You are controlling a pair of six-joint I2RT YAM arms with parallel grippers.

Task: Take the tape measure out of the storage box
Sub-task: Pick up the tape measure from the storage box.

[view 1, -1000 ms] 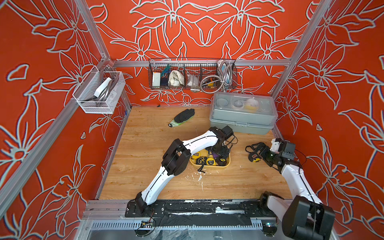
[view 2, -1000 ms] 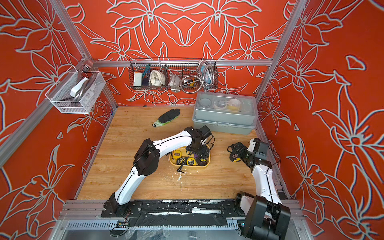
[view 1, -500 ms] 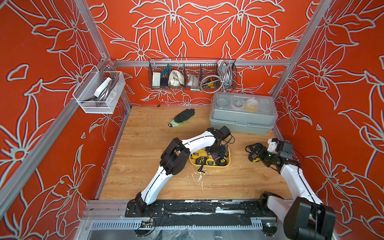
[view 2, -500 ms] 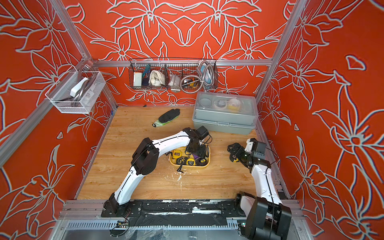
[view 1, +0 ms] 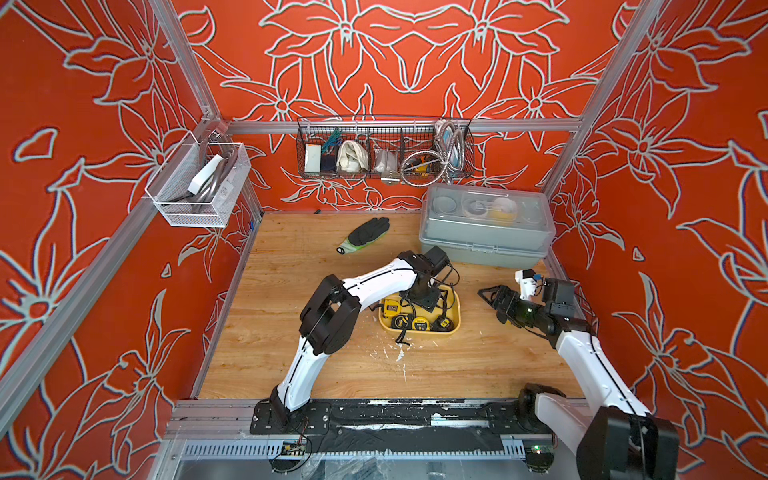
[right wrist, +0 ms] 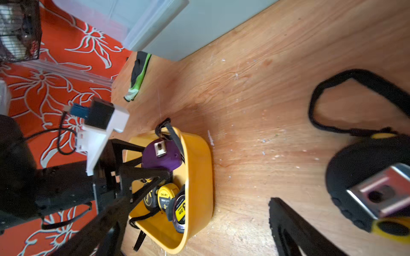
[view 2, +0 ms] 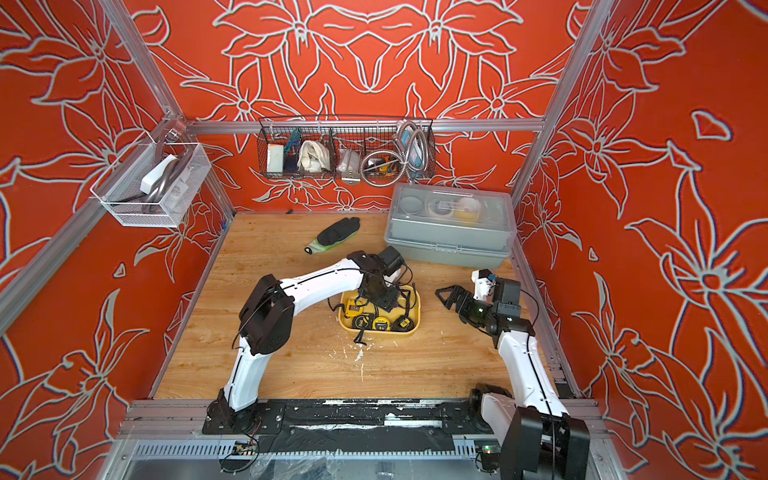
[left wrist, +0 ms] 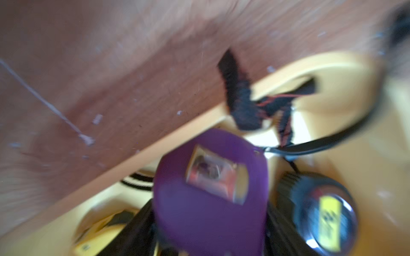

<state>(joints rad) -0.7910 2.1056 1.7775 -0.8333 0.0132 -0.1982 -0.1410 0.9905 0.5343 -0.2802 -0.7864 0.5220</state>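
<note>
Left gripper (right wrist: 155, 165) is down inside the yellow storage box (right wrist: 199, 177), and I'm closing my fingers around the purple tape measure (right wrist: 162, 157), which sits in the box. Yellow-and-black tape measures (right wrist: 165, 196) lie right beside it. My right gripper (view 1: 494, 305) hangs wide apart off to the side of the box, with a black tape measure (right wrist: 359, 177) close by.

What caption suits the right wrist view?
Left gripper is closing around the purple tape measure inside the yellow storage box; a black tape measure lies outside on the table.
</note>
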